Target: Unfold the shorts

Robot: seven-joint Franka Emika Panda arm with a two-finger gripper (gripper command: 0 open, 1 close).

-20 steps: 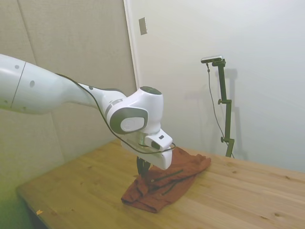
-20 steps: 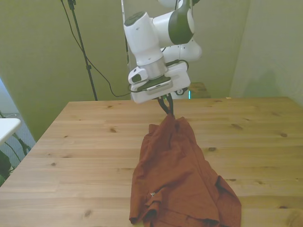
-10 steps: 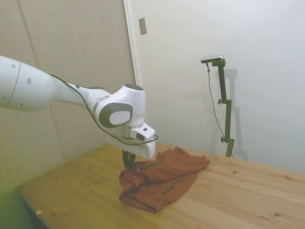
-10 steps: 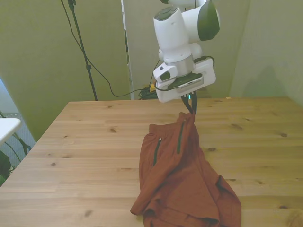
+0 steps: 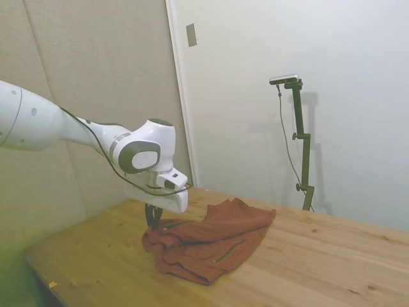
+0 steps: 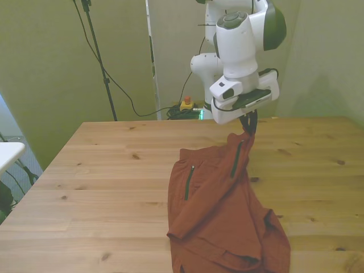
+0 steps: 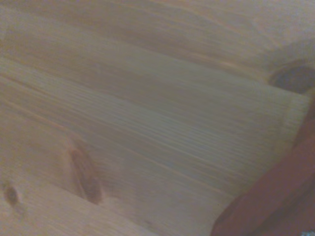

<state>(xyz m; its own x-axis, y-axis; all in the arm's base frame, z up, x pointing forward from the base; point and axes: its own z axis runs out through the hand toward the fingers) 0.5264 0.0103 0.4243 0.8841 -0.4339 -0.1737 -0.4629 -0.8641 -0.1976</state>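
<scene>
The rust-red shorts lie rumpled on the wooden table, spread toward the near edge in the front view. My gripper is shut on the shorts' far corner and holds it a little above the table, toward the front view's right. Two dark greenish seam lines run down the raised cloth. In the side view the gripper pinches the left end of the shorts. The wrist view shows bare table planks and only a red edge of the shorts.
The table's near edge is out of sight in the front view. A black tripod leg and cables stand behind the far edge. Wooden surface stretches to both sides of the garment.
My gripper has carried the pinched corner toward the front view's right, left in the side view. The cloth has spread wider and a second seam line has come into view.
</scene>
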